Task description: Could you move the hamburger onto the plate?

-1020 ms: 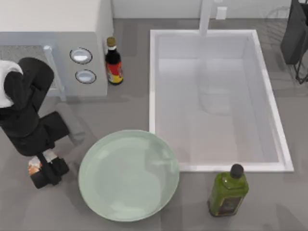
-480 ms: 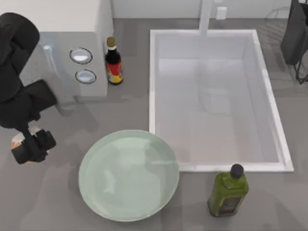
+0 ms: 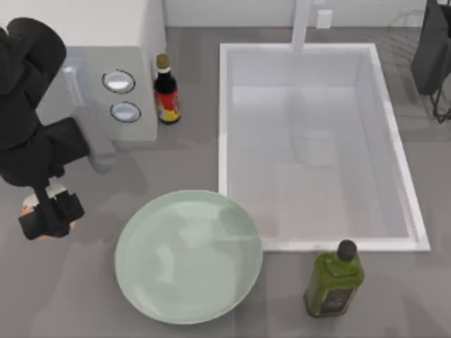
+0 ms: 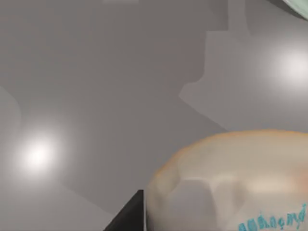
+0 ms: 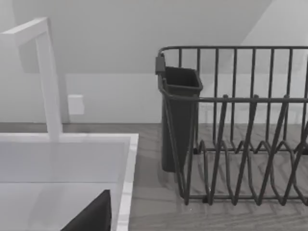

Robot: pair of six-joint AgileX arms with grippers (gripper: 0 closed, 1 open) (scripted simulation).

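Observation:
The hamburger (image 3: 29, 205), a small cream and orange lump, is mostly covered by my left gripper (image 3: 51, 217), which is shut on it at the table's left side. In the left wrist view the hamburger (image 4: 231, 178) looms close, with one dark finger (image 4: 131, 215) against its side and the grey table farther below. The pale mint-green plate (image 3: 189, 257) lies to the right of the gripper, apart from it, with nothing on it; a sliver of its rim (image 4: 301, 3) also appears in the left wrist view. My right arm (image 3: 431, 49) is out of the top view.
A white sink (image 3: 222, 120) with a faucet (image 3: 301, 24) takes up the right half. A dark sauce bottle (image 3: 167, 91) stands beside a white appliance (image 3: 106, 70) at the back left. A green oil bottle (image 3: 335, 282) stands front right. A wire dish rack (image 5: 240, 134) is at the back right corner.
My left gripper has carried the hamburger from nearer the front edge back and to the left, then edged slightly right. The right arm has not moved.

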